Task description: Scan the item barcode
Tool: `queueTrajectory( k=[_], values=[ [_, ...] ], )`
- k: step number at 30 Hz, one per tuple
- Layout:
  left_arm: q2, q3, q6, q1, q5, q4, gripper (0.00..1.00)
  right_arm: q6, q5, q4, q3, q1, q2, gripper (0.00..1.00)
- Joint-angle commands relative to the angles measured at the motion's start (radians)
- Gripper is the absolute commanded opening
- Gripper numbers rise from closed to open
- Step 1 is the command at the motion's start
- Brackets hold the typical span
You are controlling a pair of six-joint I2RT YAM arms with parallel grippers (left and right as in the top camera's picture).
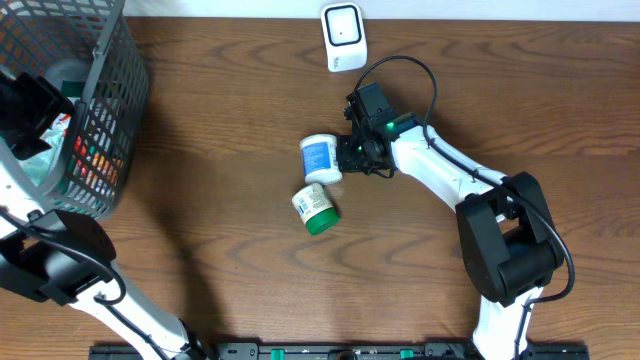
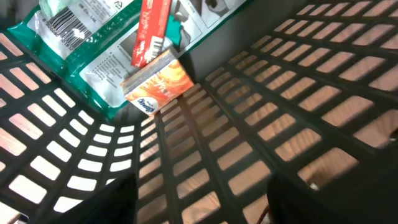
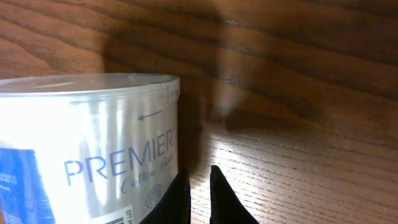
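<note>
Dark grey mesh forms the basket (image 1: pixel 110 120) at the table's left end. The left gripper (image 2: pixel 199 205) hangs inside it, fingers spread apart with nothing between them. On the basket floor lie three items:
- a green packet (image 2: pixel 74 37) with a printed barcode
- a red pack (image 2: pixel 151 31) with white lettering too small to read
- an orange box (image 2: pixel 160 84)

At mid-table sits the tub (image 1: pixel 320 158), white with a blue label. The right wrist view shows "PREMIER" in blue capitals on its side, with an unreadable script line beneath. Just nearer lies a jar (image 1: pixel 316 209) with a green lid; its label cannot be read. A white scanner (image 1: pixel 343 37) stands at the far edge. The right gripper (image 3: pixel 199 173) is just right of the tub. Its fingers are clenched almost together on nothing, with the tips low over the wood.

The table (image 1: pixel 200 220) is dark brown wood grain. A pale strip runs behind its far edge and a black rail along the near edge.

From above, the tub's white end points toward the far edge and its label faces the camera. Whether it stands or lies on its side cannot be told. The jar lies on its side, lid toward the near right.
</note>
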Motion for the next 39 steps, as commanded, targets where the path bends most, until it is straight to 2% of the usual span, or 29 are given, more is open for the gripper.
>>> queueTrajectory(
  k=[1, 8, 11, 15, 21, 29, 39],
  values=[
    [-0.036, -0.089, 0.005, -0.034, -0.021, -0.077, 0.69, 0.011, 0.005, -0.002, -0.007, 0.008, -0.005, 0.08],
    [-0.066, -0.16, 0.019, -0.045, -0.024, -0.072, 0.69, 0.011, 0.005, -0.004, -0.007, 0.008, -0.005, 0.09],
    [-0.07, -0.16, 0.011, -0.031, -0.023, -0.024, 0.69, 0.011, 0.005, -0.005, -0.007, 0.008, -0.005, 0.1],
    [-0.071, -0.158, -0.008, -0.015, -0.03, 0.024, 0.69, 0.011, 0.005, -0.004, -0.007, 0.008, -0.005, 0.16],
    [-0.066, -0.159, -0.108, -0.013, -0.202, 0.111, 0.75, 0.011, 0.005, -0.003, -0.007, 0.008, -0.005, 0.28],
    [-0.055, -0.246, -0.083, -0.013, -0.204, 0.216, 0.77, 0.012, 0.005, -0.004, -0.007, 0.008, -0.005, 0.44],
    [-0.055, -0.452, -0.04, -0.014, -0.174, 0.39, 0.79, 0.012, 0.005, -0.004, -0.007, 0.008, -0.005, 0.5]
  ],
)
